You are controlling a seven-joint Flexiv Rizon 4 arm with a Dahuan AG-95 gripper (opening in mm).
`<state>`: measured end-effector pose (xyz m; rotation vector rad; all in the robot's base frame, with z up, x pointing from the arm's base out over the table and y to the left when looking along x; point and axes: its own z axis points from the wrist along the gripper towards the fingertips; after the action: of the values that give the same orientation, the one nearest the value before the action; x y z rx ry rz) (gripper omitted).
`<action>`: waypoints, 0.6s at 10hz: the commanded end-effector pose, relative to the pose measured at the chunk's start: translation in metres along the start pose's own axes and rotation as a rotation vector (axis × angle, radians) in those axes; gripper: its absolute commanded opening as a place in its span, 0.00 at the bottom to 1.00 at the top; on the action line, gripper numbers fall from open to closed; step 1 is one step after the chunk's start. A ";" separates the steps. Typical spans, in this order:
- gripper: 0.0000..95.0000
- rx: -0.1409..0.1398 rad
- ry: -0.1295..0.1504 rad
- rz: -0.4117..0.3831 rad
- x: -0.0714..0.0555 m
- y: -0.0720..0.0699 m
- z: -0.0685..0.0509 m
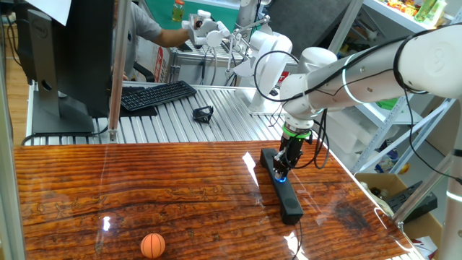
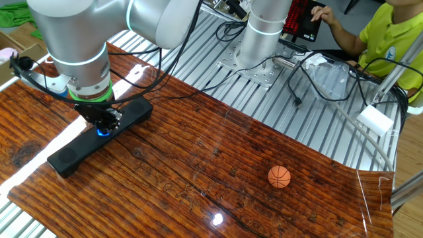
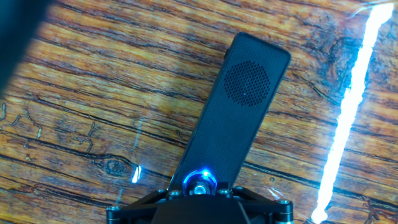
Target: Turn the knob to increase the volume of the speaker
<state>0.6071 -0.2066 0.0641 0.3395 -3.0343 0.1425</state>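
The speaker (image 1: 290, 203) is a long black bar lying on the wooden table; it also shows in the other fixed view (image 2: 65, 158) and in the hand view (image 3: 239, 112). Its knob (image 3: 200, 179) glows blue at the bar's middle, and the glow shows in both fixed views (image 1: 280, 178) (image 2: 102, 131). My gripper (image 1: 282, 168) (image 2: 104, 123) points straight down onto the knob, with its fingers closed round it. In the hand view the gripper (image 3: 199, 190) sits at the bottom edge, with the knob between the fingertips.
An orange ball (image 1: 152, 245) (image 2: 279, 176) lies on the wood, far from the speaker. A black keyboard (image 1: 155, 94), a small black clip-like object (image 1: 203, 113) and a monitor (image 1: 65, 58) stand on the metal bench behind. A person (image 2: 390, 39) sits at the far side.
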 end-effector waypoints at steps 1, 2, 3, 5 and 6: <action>0.00 -0.001 -0.007 0.010 0.000 0.000 0.000; 0.00 -0.002 -0.008 0.018 0.000 0.000 0.000; 0.00 -0.003 -0.007 0.020 0.000 0.000 0.000; 0.00 -0.011 -0.011 0.042 0.000 0.000 0.000; 0.00 -0.013 -0.012 0.050 0.000 0.000 0.000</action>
<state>0.6069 -0.2067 0.0639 0.2631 -3.0555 0.1244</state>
